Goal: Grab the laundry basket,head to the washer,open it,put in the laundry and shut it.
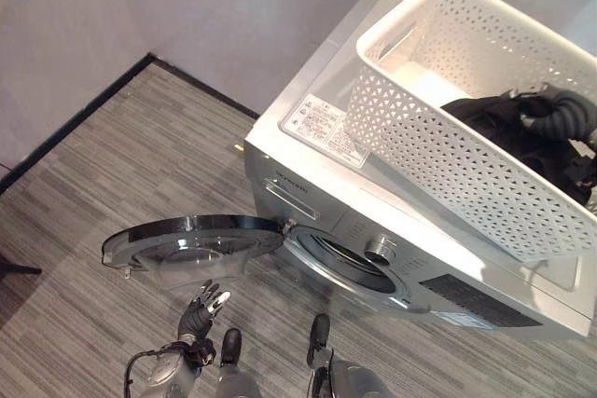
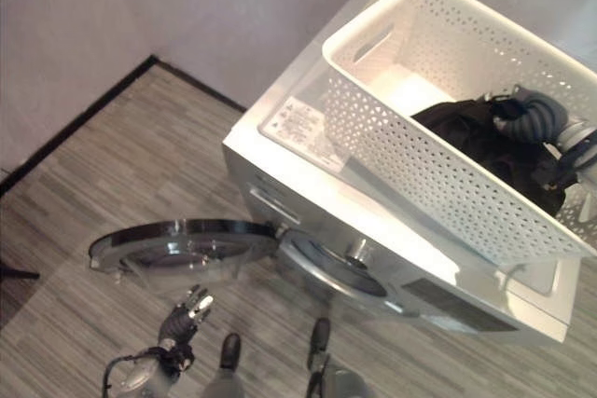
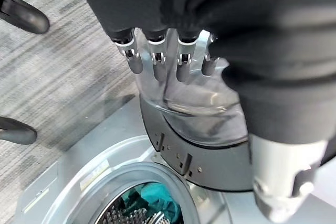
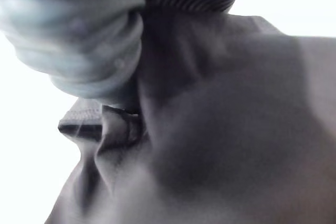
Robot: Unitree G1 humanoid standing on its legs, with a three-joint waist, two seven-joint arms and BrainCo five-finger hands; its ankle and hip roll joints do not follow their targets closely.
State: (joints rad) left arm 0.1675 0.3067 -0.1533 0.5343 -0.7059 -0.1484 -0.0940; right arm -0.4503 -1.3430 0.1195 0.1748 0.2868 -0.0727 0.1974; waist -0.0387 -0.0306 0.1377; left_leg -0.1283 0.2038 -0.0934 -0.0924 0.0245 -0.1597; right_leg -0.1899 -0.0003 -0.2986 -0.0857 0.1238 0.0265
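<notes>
Reaching into the white laundry basket [image 1: 448,151], the right hand [image 2: 536,118] is down among the dark laundry [image 2: 480,142] piled at the basket's near end. Its fingers are buried in the cloth, so I honestly can't tell if it has a grip yet. The right wrist view is just dark fabric pressed up close.

The basket sits on top of the washer [image 1: 317,184], which makes sense: parked there, it frees both hands and keeps the clothes right above the opening. The washer door [image 1: 191,240] is swung wide open to the left of the drum opening [image 1: 350,263], standing upright out over the floor [image 1: 112,156].

The left hand [image 1: 203,309] hangs just in front of the door, fingers straight and relaxed, holding nothing. My guess is it's staying close so it can push the door closed later.

Inside the drum there's already something teal [image 3: 152,203], so loading looks partly done, with the dark stuff left to move.
</notes>
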